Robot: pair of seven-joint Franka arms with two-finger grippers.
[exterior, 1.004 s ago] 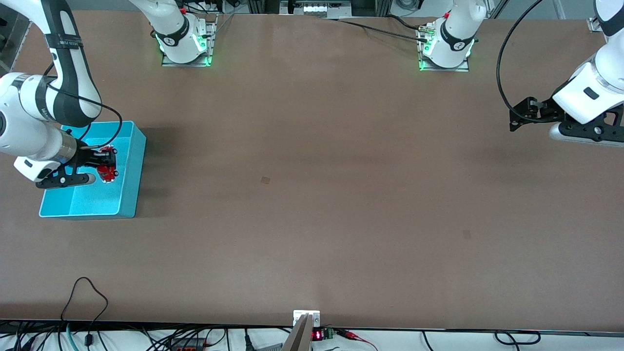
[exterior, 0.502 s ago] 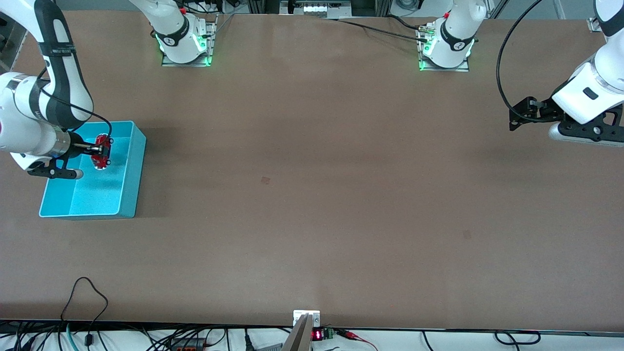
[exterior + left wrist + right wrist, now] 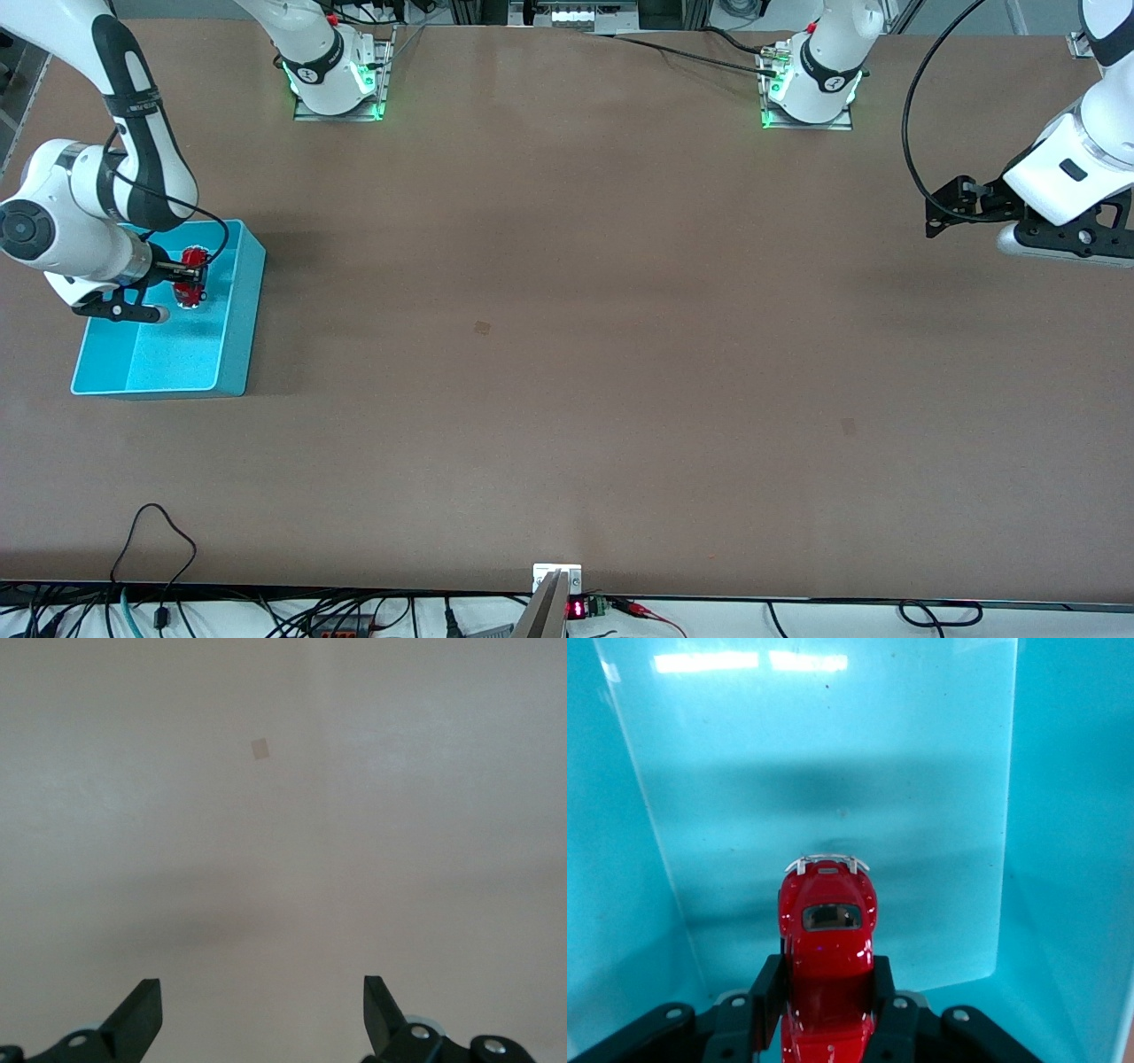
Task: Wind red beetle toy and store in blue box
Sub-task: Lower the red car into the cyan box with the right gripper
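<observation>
My right gripper (image 3: pixel 188 275) is shut on the red beetle toy (image 3: pixel 190 276) and holds it over the blue box (image 3: pixel 237 306), which stands at the right arm's end of the table. In the right wrist view the glossy red beetle toy (image 3: pixel 827 948) sits between my black fingers (image 3: pixel 767 992), its silvery bumper pointing at the box's turquoise floor (image 3: pixel 833 771). My left gripper (image 3: pixel 941 213) is open and empty, held in the air over the left arm's end of the table; its two fingertips (image 3: pixel 142 1014) stand wide apart over bare tabletop.
The brown table (image 3: pixel 567 354) carries a small dark square mark (image 3: pixel 482 327) near its middle. Both arm bases stand along the table's edge farthest from the front camera. Cables lie along the nearest edge.
My right gripper, with the red beetle toy, moved within the box's span toward the wall farther from the front camera, then turned and sank a little. The left arm has not moved.
</observation>
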